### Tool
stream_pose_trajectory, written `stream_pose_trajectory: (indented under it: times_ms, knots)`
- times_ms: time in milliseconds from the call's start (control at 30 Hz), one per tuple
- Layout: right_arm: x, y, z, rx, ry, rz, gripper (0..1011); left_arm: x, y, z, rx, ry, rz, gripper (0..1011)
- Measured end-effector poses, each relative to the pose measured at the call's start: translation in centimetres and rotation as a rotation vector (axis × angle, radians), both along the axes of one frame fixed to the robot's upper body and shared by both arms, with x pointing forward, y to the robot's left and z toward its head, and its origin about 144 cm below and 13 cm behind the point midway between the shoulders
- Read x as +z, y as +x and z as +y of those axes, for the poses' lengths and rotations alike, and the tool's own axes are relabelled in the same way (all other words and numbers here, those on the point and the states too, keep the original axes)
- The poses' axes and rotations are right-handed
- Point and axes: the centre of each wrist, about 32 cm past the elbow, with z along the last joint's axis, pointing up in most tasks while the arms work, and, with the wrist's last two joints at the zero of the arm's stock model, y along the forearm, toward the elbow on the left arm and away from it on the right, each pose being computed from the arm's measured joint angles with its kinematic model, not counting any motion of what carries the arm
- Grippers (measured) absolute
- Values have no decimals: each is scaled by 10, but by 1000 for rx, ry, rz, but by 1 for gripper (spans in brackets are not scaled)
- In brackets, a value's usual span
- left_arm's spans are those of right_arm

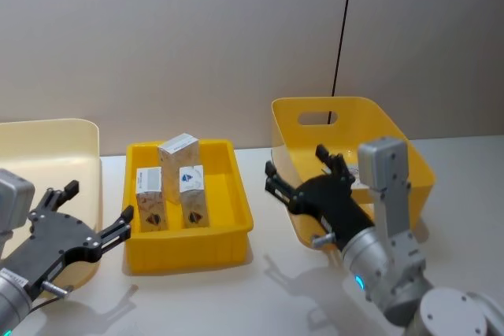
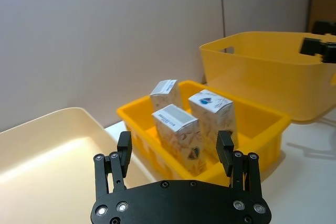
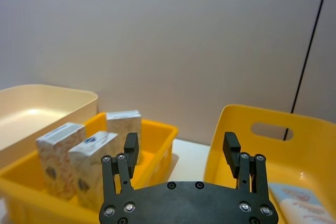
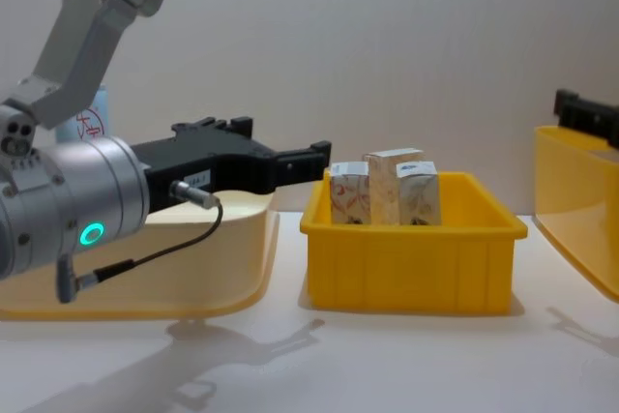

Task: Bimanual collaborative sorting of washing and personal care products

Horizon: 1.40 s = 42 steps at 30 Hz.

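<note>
Three beige cartons (image 1: 192, 186) stand upright in a small yellow tray (image 1: 236, 194) at the table's middle; they also show side-on in the chest view (image 4: 392, 186). My left gripper (image 1: 98, 202) hovers open and empty over the cream bin (image 1: 71, 147), pointing toward the tray, with the cartons (image 2: 178, 135) just beyond its fingertips. My right gripper (image 1: 298, 164) hangs open and empty at the near left rim of the large yellow bin (image 1: 394, 127). A pale tube (image 3: 299, 203) lies inside that bin. Another pale blue tube (image 4: 89, 118) with a red circle mark peeks out behind my left arm.
The cream bin (image 4: 145, 278) stands left of the tray (image 4: 416, 258), the large yellow bin (image 4: 580, 220) to its right, with narrow gaps between them. A plain wall runs behind the table. Bare white tabletop (image 1: 260, 297) lies in front of the containers.
</note>
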Motion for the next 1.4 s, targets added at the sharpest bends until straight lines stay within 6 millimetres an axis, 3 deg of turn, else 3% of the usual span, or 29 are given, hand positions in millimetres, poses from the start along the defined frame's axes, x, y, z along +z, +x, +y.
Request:
stream_pose_trajectory:
  times_ms: [333,567,1133,1400]
  knots:
    - [-18,-31,9,75,23,74,1001,-11,-16,-2,132,41,-33,1002]
    - [-23,-41,12,97,32,97,1001,-15,-23,-3,194,59,-52,1002]
    - [-27,-49,15,127,41,117,1001,-17,-25,-3,213,64,-59,1002]
    - [-21,-28,16,144,24,98,1001,-17,-25,-3,213,64,-59,1002]
